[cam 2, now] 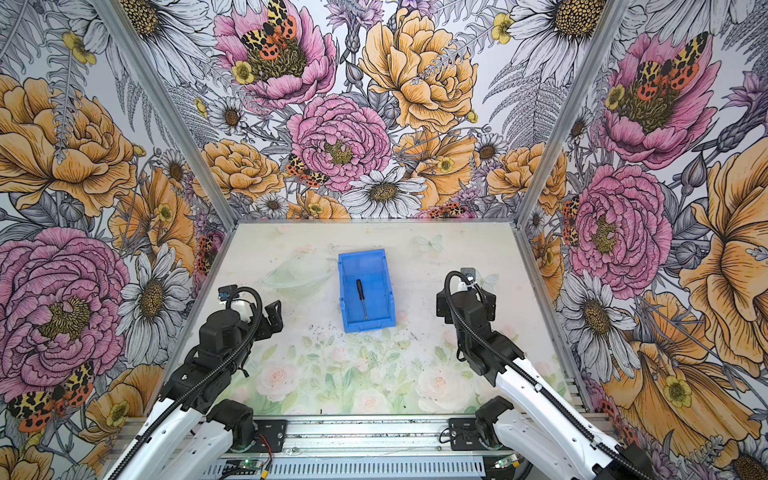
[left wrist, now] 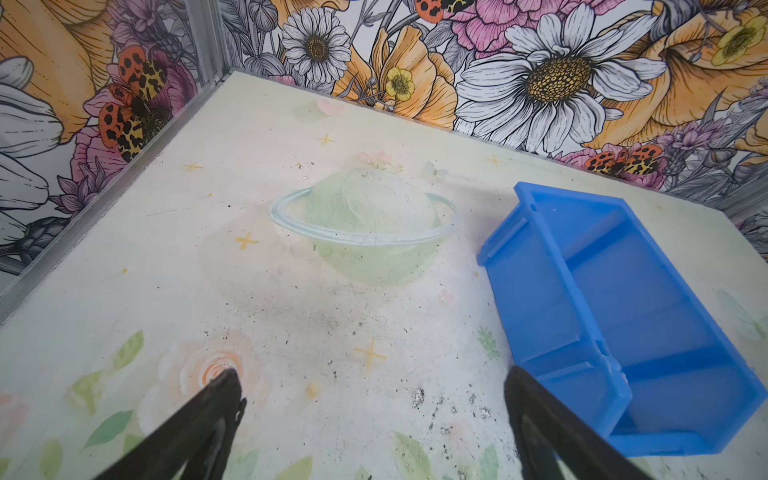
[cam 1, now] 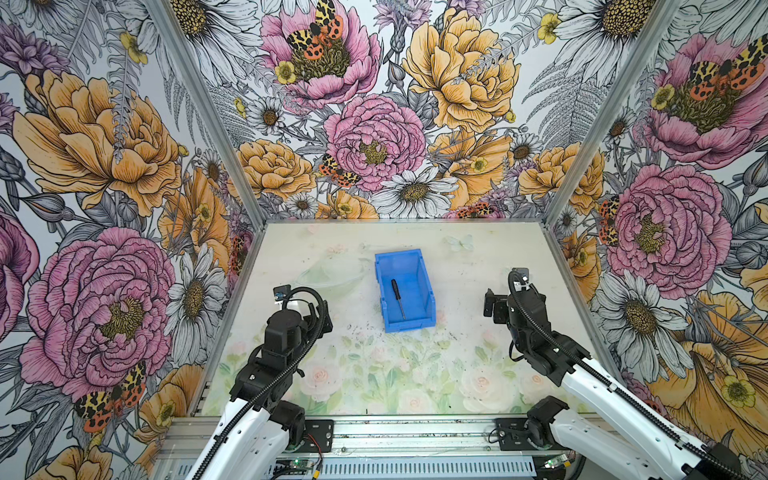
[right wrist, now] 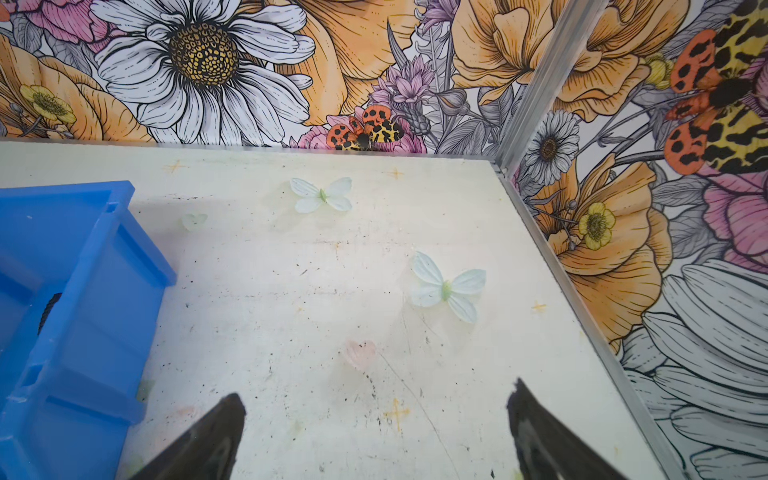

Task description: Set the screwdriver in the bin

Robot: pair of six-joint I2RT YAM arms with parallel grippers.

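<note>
Blue bin (cam 1: 399, 259) walls the screwdriver (cam 1: 397, 297) in, table (cam 1: 457, 374) open around.

Three tall walls papered with bold pink, orange and white flowers (cam 1: 374, 124) are seen, joined by silver aluminium corner posts (cam 1: 209, 116). A pale, scuffed tabletop printed with faded roses (cam 1: 465, 282) is enclosed between them, and a ribbed metal rail (cam 1: 415, 436) is fixed along the near edge.

Top views overhead, facing down (nearly identical); wrist views low, sharing bin (left wrist: 534, 299)
</note>
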